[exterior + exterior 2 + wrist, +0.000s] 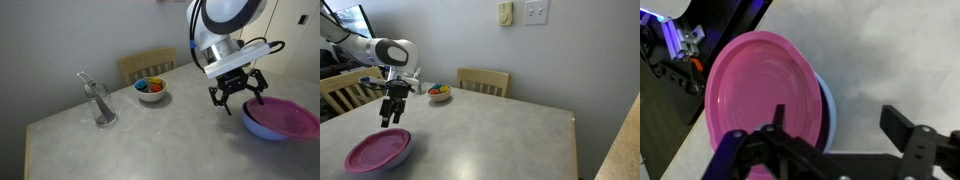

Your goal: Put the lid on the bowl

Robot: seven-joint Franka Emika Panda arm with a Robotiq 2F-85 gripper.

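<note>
The magenta-pink lid [289, 117] lies on top of the periwinkle-blue bowl [262, 127] near the table edge. It also shows in an exterior view, lid [375, 150] on the bowl [392, 158]. In the wrist view the lid [755, 90] covers the bowl, whose blue rim [827, 108] peeks out at one side. My gripper [237, 98] hangs open and empty just above and beside the bowl, apart from the lid; it also shows in an exterior view [389, 118] and in the wrist view [835, 125].
A small white bowl with colourful contents [151, 90] stands near the wooden chair [147, 66]. A clear glass with utensils [99, 104] stands on the grey table [150, 135]. The white bowl also shows in an exterior view [439, 94].
</note>
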